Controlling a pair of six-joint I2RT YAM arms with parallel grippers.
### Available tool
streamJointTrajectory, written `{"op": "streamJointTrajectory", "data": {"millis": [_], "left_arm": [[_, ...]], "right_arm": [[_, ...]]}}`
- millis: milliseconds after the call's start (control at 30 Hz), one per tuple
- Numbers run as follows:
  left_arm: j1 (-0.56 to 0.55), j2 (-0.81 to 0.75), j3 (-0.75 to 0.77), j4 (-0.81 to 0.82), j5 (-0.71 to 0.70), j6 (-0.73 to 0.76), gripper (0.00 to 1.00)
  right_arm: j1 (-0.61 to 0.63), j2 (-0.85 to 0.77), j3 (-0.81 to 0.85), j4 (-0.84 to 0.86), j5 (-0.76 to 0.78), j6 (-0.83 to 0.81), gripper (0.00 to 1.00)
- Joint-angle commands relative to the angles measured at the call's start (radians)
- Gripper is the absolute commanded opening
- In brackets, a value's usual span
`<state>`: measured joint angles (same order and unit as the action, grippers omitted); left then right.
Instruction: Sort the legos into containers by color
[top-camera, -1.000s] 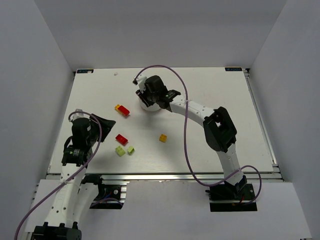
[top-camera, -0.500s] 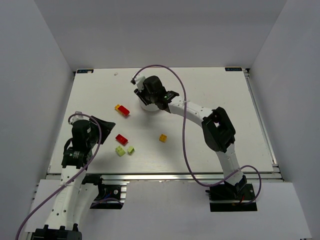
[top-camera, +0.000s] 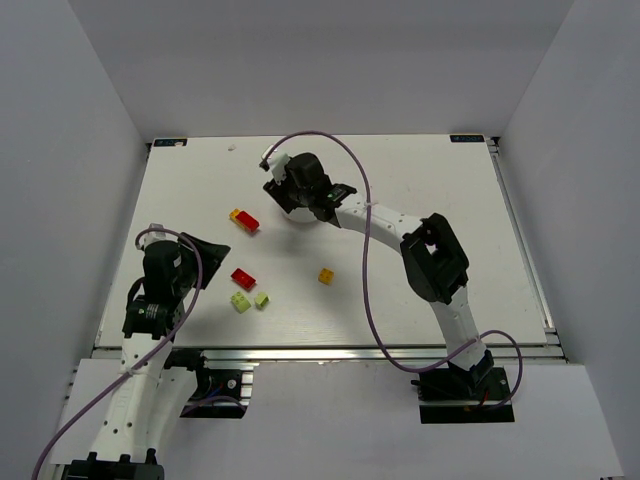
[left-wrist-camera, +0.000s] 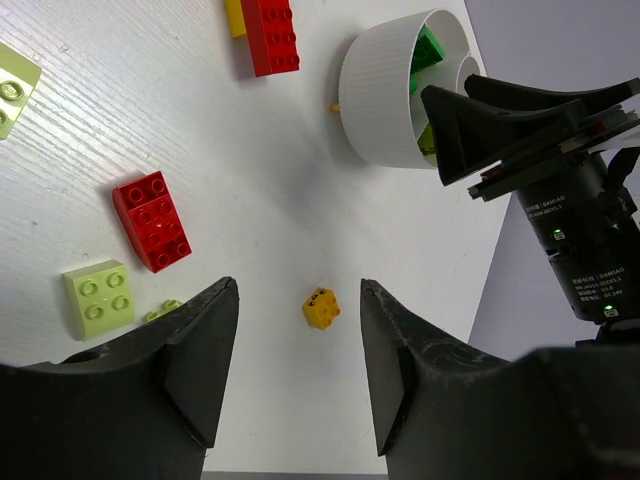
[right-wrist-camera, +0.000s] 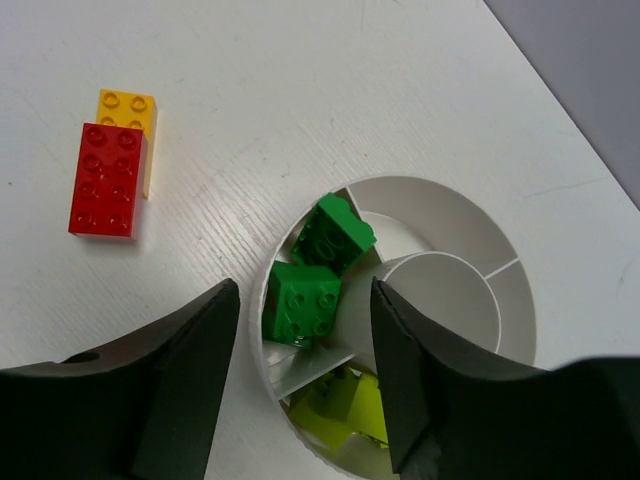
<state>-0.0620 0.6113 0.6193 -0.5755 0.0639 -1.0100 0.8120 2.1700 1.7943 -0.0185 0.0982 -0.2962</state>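
A: Entry one, right claw (right-wrist-camera: 304, 290)?
B: Above the dish (right-wrist-camera: 452, 192), at the far middle of the table (top-camera: 420, 180). Jaws apart, nothing gripped.
A: Dish contents?
B: Two dark green bricks (right-wrist-camera: 338, 232) in one wedge, touching, the upper one tilted. Lime bricks (right-wrist-camera: 345, 412) in the wedge beside it, partly hidden by the fingers; count uncertain.
A: Entry two, left claw (left-wrist-camera: 297, 288)?
B: Above the near left of the table. Jaws part open, holding nothing.
A: Loose stock on the table?
B: One long red brick (right-wrist-camera: 107, 180) touching a yellow brick (right-wrist-camera: 130, 108), left of the dish. One second red brick (left-wrist-camera: 153, 220), near the left claw. Two loose lime bricks (top-camera: 240, 301), just beside that red one on its near side. One yellow brick (left-wrist-camera: 321, 307), alone, apart from the rest, to their right.
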Motion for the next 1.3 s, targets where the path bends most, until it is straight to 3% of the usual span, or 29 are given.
{"op": "streamJointTrajectory", "data": {"millis": [0, 233, 267, 300, 333, 367, 400, 433, 467, 533, 567, 600, 633, 700, 733, 767, 800, 833, 1000, 1100, 1267], "left_arm": [[0.002, -0.012, 0.0, -0.007, -0.015, -0.001, 0.62], [0.002, -0.005, 0.013, -0.006, -0.012, 0.008, 0.61], [0.002, -0.005, 0.016, -0.007, -0.012, 0.013, 0.57], [0.002, -0.007, 0.017, -0.009, -0.015, 0.016, 0.51], [0.004, -0.01, 0.017, -0.009, -0.016, 0.019, 0.41], [0.002, -0.015, 0.016, -0.011, -0.018, 0.019, 0.22], [0.004, -0.018, 0.013, -0.012, -0.019, 0.019, 0.14], [0.004, -0.021, 0.011, -0.012, -0.019, 0.021, 0.09], [0.002, -0.024, 0.008, -0.014, -0.018, 0.022, 0.07], [0.002, -0.019, 0.005, -0.029, -0.021, 0.033, 0.06], [0.002, -0.016, 0.007, -0.037, -0.024, 0.037, 0.08], [0.002, -0.005, 0.01, -0.064, -0.029, 0.043, 0.13], [0.002, 0.001, 0.017, -0.081, -0.041, 0.053, 0.27], [0.002, 0.01, 0.023, -0.127, -0.05, 0.06, 0.44], [0.002, 0.013, 0.028, -0.142, -0.087, 0.062, 0.61], [0.004, 0.013, 0.03, -0.168, -0.098, 0.062, 0.66], [0.002, 0.011, 0.031, -0.178, -0.107, 0.062, 0.7], [0.004, 0.01, 0.031, -0.187, -0.119, 0.062, 0.74], [0.002, 0.007, 0.033, -0.227, -0.145, 0.063, 0.78], [0.004, 0.007, 0.031, -0.231, -0.153, 0.067, 0.78], [0.002, 0.002, 0.033, -0.233, -0.157, 0.068, 0.78]], "right_arm": [[0.007, -0.059, -0.016, 0.069, -0.041, 0.003, 0.62], [0.004, -0.077, 0.007, 0.02, -0.081, -0.039, 0.68], [0.004, -0.1, -0.012, 0.02, -0.166, -0.07, 0.73], [0.003, -0.128, -0.036, 0.02, -0.211, -0.095, 0.89], [0.0, -0.201, -0.071, 0.025, -0.26, -0.174, 0.89], [-0.004, -0.246, -0.172, 0.066, -0.352, -0.211, 0.89], [-0.008, -0.284, -0.228, 0.093, -0.391, -0.237, 0.9], [-0.013, -0.35, -0.275, 0.113, -0.437, -0.257, 0.89], [-0.019, -0.369, -0.303, 0.036, -0.592, -0.323, 0.89], [-0.037, -0.375, -0.267, -0.136, -0.736, -0.374, 0.73], [-0.042, -0.377, -0.254, -0.212, -0.847, -0.409, 0.63], [-0.048, -0.38, -0.244, -0.363, -0.894, -0.438, 0.45], [-0.048, -0.392, -0.254, -0.421, -0.919, -0.461, 0.37], [-0.048, -0.418, -0.3, -0.501, -0.945, -0.495, 0.28], [-0.048, -0.452, -0.37, -0.506, -0.936, -0.501, 0.3], [-0.048, -0.47, -0.409, -0.505, -0.902, -0.504, 0.35], [-0.048, -0.486, -0.447, -0.491, -0.878, -0.5, 0.51], [-0.048, -0.51, -0.511, -0.483, -0.853, -0.489, 0.6], [-0.048, -0.486, -0.566, -0.448, -0.613, -0.279, 0.89], [-0.059, -0.452, -0.54, -0.466, -0.528, -0.182, 0.89], [-0.091, -0.501, -0.602, -0.425, -0.601, -0.228, 0.89]]}}
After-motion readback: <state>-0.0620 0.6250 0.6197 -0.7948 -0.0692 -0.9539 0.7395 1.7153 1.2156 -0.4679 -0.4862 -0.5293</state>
